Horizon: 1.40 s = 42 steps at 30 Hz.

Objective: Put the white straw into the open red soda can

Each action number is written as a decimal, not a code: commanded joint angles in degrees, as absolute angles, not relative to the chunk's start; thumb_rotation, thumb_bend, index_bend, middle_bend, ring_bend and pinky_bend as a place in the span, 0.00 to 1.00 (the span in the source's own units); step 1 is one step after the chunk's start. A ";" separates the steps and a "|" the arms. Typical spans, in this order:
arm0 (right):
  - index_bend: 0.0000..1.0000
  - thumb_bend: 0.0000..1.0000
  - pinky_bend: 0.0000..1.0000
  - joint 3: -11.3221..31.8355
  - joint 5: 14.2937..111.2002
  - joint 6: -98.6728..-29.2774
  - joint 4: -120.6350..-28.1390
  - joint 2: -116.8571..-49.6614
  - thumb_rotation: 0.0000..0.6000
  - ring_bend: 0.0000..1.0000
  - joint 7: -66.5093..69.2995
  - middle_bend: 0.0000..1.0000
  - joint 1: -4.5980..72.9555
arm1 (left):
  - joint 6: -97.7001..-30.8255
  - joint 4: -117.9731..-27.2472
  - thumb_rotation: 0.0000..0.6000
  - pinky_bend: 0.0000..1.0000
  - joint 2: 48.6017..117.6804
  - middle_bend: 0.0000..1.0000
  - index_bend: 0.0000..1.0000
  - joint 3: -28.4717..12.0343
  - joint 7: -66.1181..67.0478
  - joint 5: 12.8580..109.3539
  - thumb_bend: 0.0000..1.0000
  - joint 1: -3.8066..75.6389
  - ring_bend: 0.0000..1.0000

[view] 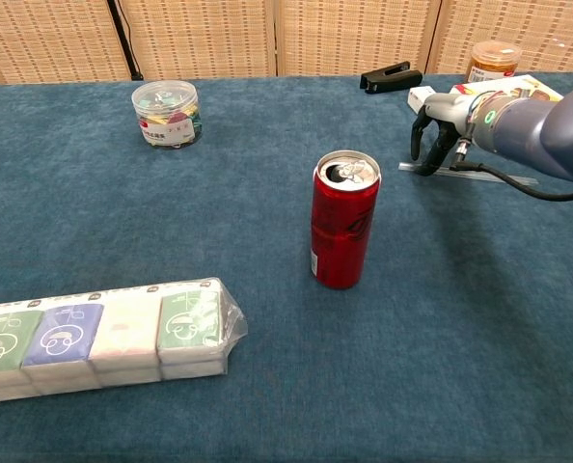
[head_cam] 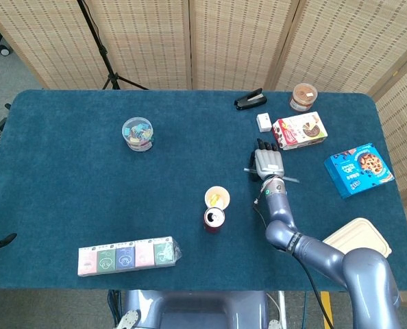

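blue table (head_cam: pixel 87 185), stapler (head_cam: pixel 249 100), snack boxes (head_cam: pixel 299 130)

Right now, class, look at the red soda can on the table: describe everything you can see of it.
The red soda can is a tall, slim can that looks like metal, red with a faint darker emblem on its side and a silver top. Its tab opening is open. It stands upright on the blue table cloth near the table's middle, just in front of a small white cup. Nothing grips it; the right hand is well off to one side.
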<state>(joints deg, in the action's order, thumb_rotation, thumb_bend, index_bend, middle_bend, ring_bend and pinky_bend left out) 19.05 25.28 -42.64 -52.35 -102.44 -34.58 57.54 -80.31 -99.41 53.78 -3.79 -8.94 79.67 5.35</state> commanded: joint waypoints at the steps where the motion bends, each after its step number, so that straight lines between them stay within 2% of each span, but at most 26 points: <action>1: 0.48 0.39 0.00 19.04 24.97 -42.41 -52.39 -102.39 1.00 0.00 -34.69 0.00 57.54 | -80.23 -99.43 1.00 0.00 53.79 0.00 0.00 -3.78 -8.85 79.67 0.00 5.39 0.00; 18: 0.51 0.40 0.00 18.56 24.27 -41.15 -50.07 -103.39 1.00 0.00 -35.14 0.00 57.78 | -80.21 -99.41 1.00 0.00 53.83 0.00 0.00 -3.84 -8.86 79.55 0.00 5.37 0.00; 30: 0.55 0.45 0.00 18.38 26.13 -41.54 -49.84 -103.66 1.00 0.00 -34.19 0.00 57.47 | -80.15 -99.44 1.00 0.00 53.81 0.00 0.00 -3.84 -8.89 79.52 0.00 5.37 0.00; 36: 0.56 0.45 0.00 18.61 28.56 -43.23 -53.05 -102.02 1.00 0.00 -32.69 0.00 56.63 | -80.24 -99.39 1.00 0.00 53.76 0.00 0.00 -3.73 -9.08 79.84 0.00 5.31 0.00; 42: 0.57 0.48 0.00 19.87 33.77 -47.42 -61.36 -97.57 1.00 0.00 -28.69 0.00 54.67 | -80.49 -99.32 1.00 0.00 53.62 0.00 0.00 -3.50 -9.55 80.52 0.00 5.16 0.00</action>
